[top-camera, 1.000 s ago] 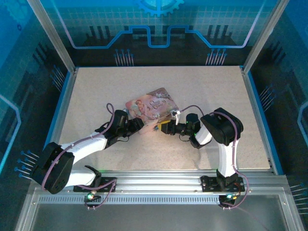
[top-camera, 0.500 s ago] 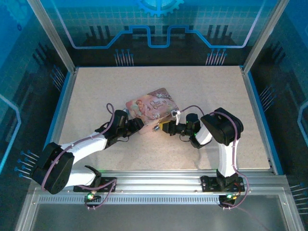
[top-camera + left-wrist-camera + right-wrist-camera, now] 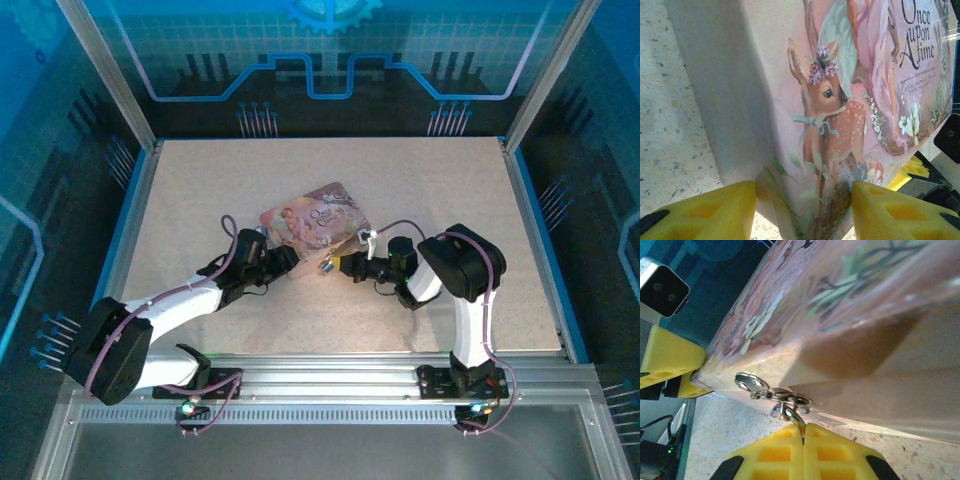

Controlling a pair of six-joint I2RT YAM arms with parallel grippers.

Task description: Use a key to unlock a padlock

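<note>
The pink illustrated tin box (image 3: pixel 315 220) lies mid-table. The padlock (image 3: pixel 326 265) glints at its near edge. In the right wrist view its thin shiny shackle (image 3: pixel 792 415) hooks through the box's metal hasp (image 3: pixel 752 384) and runs down between my right gripper's (image 3: pixel 804 426) yellow pads, which are shut on the padlock and hide its body. My left gripper (image 3: pixel 804 200) clamps the box's near corner (image 3: pixel 840 100), one yellow finger (image 3: pixel 715 210) on each side. From above, the left gripper (image 3: pixel 287 257) and right gripper (image 3: pixel 338 265) face each other. The key is hidden.
The speckled tabletop (image 3: pixel 200 190) is walled by an aluminium frame and blue panels. The right gripper's yellow and black tip (image 3: pixel 920 170) shows past the box in the left wrist view. The left gripper's yellow finger (image 3: pixel 670 360) shows in the right wrist view.
The right gripper has drawn back slightly to the right with the padlock. The box has shifted a little to the left. The left arm has barely moved.
</note>
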